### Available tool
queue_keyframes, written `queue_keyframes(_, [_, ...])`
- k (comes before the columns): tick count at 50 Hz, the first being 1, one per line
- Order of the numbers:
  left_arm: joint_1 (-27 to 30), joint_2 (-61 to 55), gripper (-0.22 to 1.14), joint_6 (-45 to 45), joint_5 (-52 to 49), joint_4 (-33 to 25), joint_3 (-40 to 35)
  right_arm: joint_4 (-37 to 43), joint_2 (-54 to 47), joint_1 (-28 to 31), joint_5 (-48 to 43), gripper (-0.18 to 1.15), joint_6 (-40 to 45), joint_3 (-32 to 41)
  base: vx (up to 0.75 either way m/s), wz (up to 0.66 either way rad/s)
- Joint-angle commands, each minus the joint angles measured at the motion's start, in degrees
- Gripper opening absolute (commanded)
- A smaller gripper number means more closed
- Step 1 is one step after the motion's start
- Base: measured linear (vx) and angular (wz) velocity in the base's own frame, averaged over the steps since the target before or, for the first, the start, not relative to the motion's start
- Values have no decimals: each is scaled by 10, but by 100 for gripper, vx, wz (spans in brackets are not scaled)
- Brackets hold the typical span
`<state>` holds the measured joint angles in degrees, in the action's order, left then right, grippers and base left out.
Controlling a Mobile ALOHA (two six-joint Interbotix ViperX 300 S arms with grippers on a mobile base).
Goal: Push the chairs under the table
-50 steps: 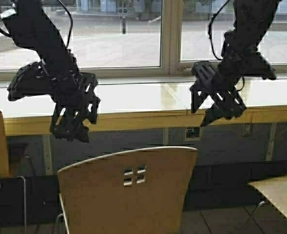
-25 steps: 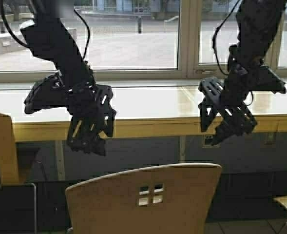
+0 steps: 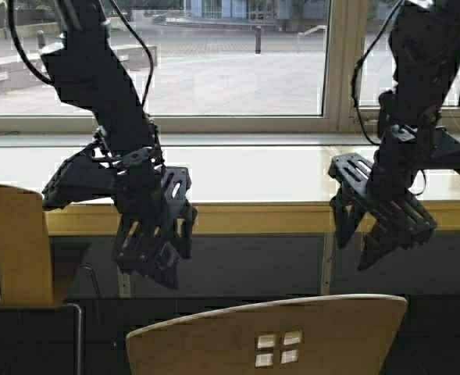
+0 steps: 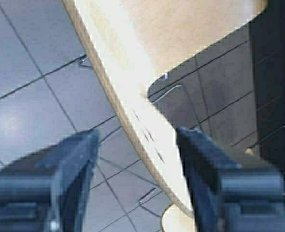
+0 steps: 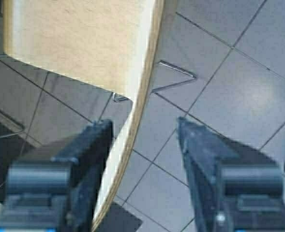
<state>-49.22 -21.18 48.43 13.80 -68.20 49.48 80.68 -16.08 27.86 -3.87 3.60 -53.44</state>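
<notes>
Both arms reach forward from the top of the high view and bend down at the wrist, so that each end effector hangs pointing downward. The left end effector [image 3: 153, 251] hangs on the left side, its two black fingers [image 4: 72, 169] spread apart with a clear gap between them. The right end effector [image 3: 386, 234] hangs on the right at much the same height, its fingers [image 5: 86, 159] likewise spread wide. Neither holds anything. Black cables loop along both upper arms. The two arms are well apart from each other.
</notes>
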Motion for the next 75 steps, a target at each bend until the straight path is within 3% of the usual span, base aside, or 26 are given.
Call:
queue_keyframes(1, [-25,-17,85,1,-12,-11,-7,6,7,0,-11,83,0,-11,11,3])
queue_keyframes(17, [-33,-37,85,1,-34,-32,-7,10,-28,6,-9,83,-1,-4,9,-1])
queue_keyframes(37, [-33,-104,85,1,-33,-51,-64,4,-59,6,-6,83,-4,28,1,0])
queue_keyframes(55, [11,-128,85,-5,-33,-52,-87,4,-108,6,0,83,-4,59,0,0])
queue_keyframes(75, [15,-171,85,-6,-47,-50,-120,4,-149,4,16,83,-3,79,0,0])
